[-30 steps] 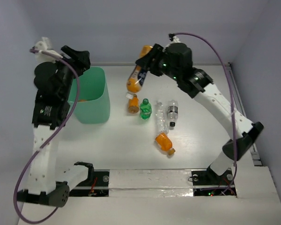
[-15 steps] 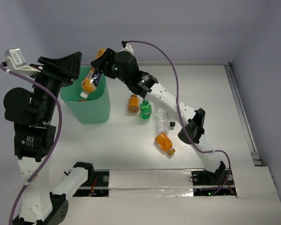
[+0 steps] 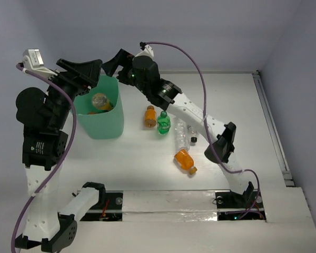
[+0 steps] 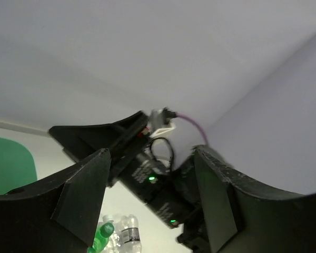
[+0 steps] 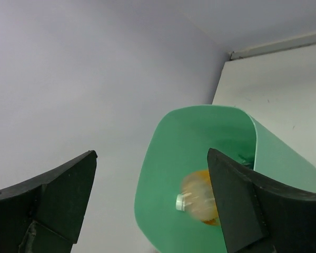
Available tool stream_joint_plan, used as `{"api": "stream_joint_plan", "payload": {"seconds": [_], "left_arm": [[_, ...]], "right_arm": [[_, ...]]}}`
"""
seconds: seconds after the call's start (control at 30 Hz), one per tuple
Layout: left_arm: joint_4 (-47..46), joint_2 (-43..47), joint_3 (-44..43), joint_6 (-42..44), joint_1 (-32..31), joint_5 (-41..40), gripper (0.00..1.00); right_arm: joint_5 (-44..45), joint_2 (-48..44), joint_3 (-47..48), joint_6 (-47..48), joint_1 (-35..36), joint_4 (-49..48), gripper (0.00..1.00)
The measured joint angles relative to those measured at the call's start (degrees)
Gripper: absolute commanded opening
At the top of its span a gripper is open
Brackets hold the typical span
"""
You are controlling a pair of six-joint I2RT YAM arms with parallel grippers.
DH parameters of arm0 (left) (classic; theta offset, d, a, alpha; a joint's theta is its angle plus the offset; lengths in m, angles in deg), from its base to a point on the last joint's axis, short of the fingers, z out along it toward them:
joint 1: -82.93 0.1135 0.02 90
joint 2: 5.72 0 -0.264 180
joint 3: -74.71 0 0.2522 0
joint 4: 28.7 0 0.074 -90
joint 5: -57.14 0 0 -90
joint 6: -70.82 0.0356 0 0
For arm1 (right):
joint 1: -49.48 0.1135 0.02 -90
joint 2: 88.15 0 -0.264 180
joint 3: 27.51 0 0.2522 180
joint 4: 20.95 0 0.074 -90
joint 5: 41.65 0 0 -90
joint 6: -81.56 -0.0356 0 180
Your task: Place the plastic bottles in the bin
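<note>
The mint-green bin [image 3: 102, 126] stands at the left of the table. An orange bottle [image 3: 100, 100] lies inside it; in the right wrist view it is blurred [image 5: 200, 197] against the bin's inner wall [image 5: 163, 174]. My right gripper [image 3: 115, 64] is open and empty just above the bin's far rim. My left gripper [image 3: 88, 76] is open and empty above the bin's left rim. On the table lie a small orange bottle [image 3: 150, 116], a green bottle [image 3: 164, 123], a clear bottle [image 3: 181, 136] and another orange bottle [image 3: 184, 161]. A second clear bottle is mostly hidden under the right arm.
The right arm stretches diagonally over the bottles in the middle of the table. The left wrist view shows the right arm's black wrist [image 4: 152, 182], the green bottle [image 4: 100, 237], a clear bottle [image 4: 129, 237] and a bit of the bin [image 4: 8, 163].
My right gripper carried the dark-blue labelled orange bottle left over the bin and let it go; the bottle is now inside the bin. My left arm has shifted beside the bin.
</note>
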Motion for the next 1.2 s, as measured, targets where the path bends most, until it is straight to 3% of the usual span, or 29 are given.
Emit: {"api": "stream_joint_plan", "payload": {"seconds": [0.1,0.13,0.17,0.23,0.33,0.43,0.53,0.57,0.63,0.67,0.7,0.73,0.83,0.97,1.2], "left_arm": [[-0.2,0.4,2.9,-0.1,0.0,1.3,0.51],[-0.3,0.7,4.2,-0.1,0.0,1.8,0.46],[-0.2,0.8,5.4,-0.1,0.0,2.5,0.33],[0.0,0.6,7.2,0.1,-0.2,4.1,0.18],[0.5,-1.1,8.9,1.7,-3.9,4.1,0.03],[0.7,-3.5,11.1,3.6,-14.3,1.4,0.02],[0.4,-7.3,15.0,4.9,-24.5,-3.6,0.19],[0.4,-8.5,16.5,5.1,-26.8,-4.8,0.38],[1.0,-11.5,19.3,5.5,-29.8,-6.7,0.56],[1.2,-12.9,20.3,5.5,-30.5,-7.5,0.69],[1.5,-14.8,20.8,5.8,-31.2,-8.3,0.74],[1.7,-16.5,21.0,5.8,-31.7,-9.0,0.77],[1.4,-22.1,21.0,6.3,-32.9,-10.9,0.85],[1.4,-28.9,20.4,7.4,-33.4,-12.6,0.88],[1.5,-37.7,15.9,9.5,-33.4,-15.4,0.88]], "right_arm": [[0.4,-6.5,-6.9,2.7,0.1,-1.2,0.64],[0.6,-8.4,-8.5,3.4,0.1,-1.2,0.33],[0.9,-10.9,-10.8,5.0,0.2,-1.3,0.20],[1.5,-17.6,-17.3,7.3,0.2,-1.2,0.00],[2.1,-32.6,-36.2,10.1,-0.3,-3.6,0.00],[1.3,-47.7,-56.9,10.8,-2.4,-5.6,0.00],[-1.2,-58.9,-74.8,10.4,-9.0,-5.9,0.00],[-1.9,-61.9,-80.0,10.4,-11.8,-4.9,0.00],[-2.9,-65.2,-87.7,10.5,-17.4,-2.1,0.08],[-3.0,-66.2,-90.5,10.6,-19.7,-0.4,0.16],[-3.2,-66.5,-92.1,10.8,-21.3,1.4,0.26],[-3.3,-66.5,-93.4,11.0,-22.4,2.8,0.49],[-4.1,-66.0,-94.6,12.0,-23.1,5.7,0.78],[-7.5,-65.9,-95.0,13.9,-23.1,7.0,0.90],[-16.8,-69.3,-99.4,18.8,-23.1,10.1,0.96]]}}
